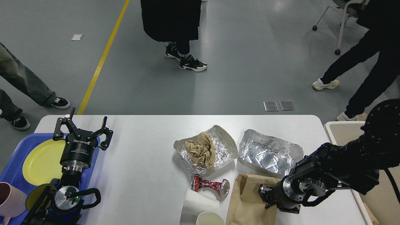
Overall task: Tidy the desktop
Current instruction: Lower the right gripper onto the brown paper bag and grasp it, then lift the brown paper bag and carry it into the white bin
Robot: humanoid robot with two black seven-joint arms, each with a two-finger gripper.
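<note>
Task looks early, most clutter not yet cleared.

Near edge of the desk (pixel 150 175): two paper cups (pixel 200 204), crushed red can (pixel 210 184) just beyond them, brown paper bag (pixel 250 200) to the right.

Right gripper (pixel 264 195) sits on the bag; its fingers are hidden end-on, so I cannot tell if they grip it.

Mid-desk: foil tray with crumpled paper (pixel 204 150), and an empty foil tray (pixel 268 153) right of it.

Left gripper (pixel 82 131), fingers spread, holds nothing, at the blue tray (pixel 12 168) with the yellow plate (pixel 42 161).

Beige bin (pixel 343 131) far right looks like the trash target.
</note>
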